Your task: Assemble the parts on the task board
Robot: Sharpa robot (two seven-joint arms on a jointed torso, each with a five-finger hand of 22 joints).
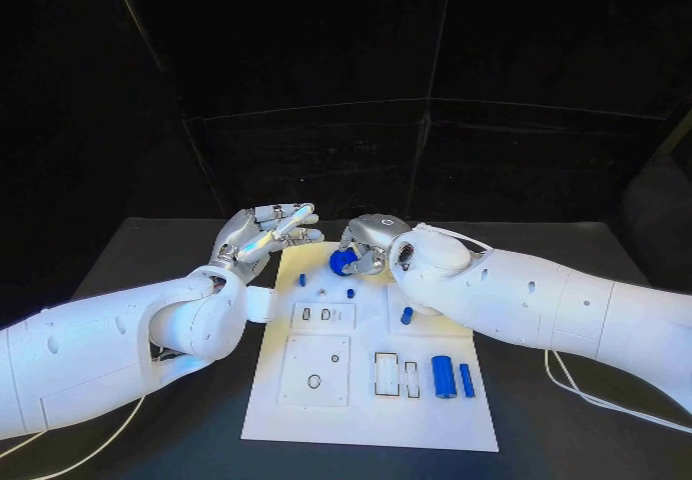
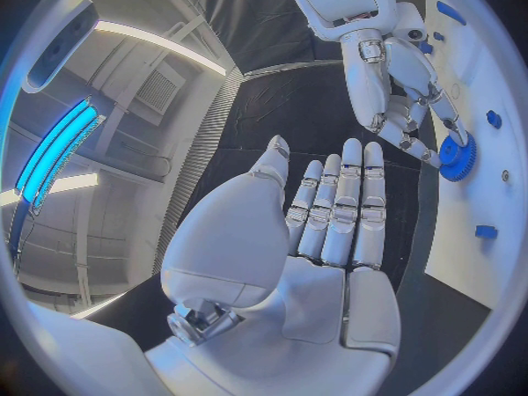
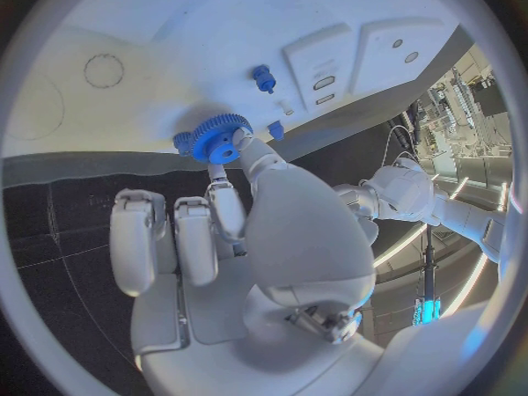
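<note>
A: Holding a blue gear (image 3: 220, 138) at its fingertips, the right hand (image 1: 378, 243) is over the far end of the task board (image 1: 368, 420). See it? Toothed wheel, pinched between thumb and a finger, the other fingers curled back.

B: Got it. From the left wrist view the same gear sits right against the board's edge, so it looks low, touching or almost so. I can't tell which.

A: And the left hand (image 2: 330, 211)?

B: Empty. Fingers straight and together, palm flat, raised just beside the board's far left corner. Holding nothing, just waiting.

A: So the step in hand, I'd say, is seating that gear. There's a small blue peg (image 3: 264, 78) standing on the board a little in front of it, and another blue stub (image 3: 276, 129) right by the gear.

B: Which post the gear belongs on, I can't say. The next move wants the hub lined up square over its post, then a straight push down, no tilt.

A: Plenty left, meanwhile. Two blue cylinders (image 1: 454, 378) lie near the board's right edge, beside the slotted cut-outs (image 1: 397, 373).

B: Early going, by my reckoning.
</note>
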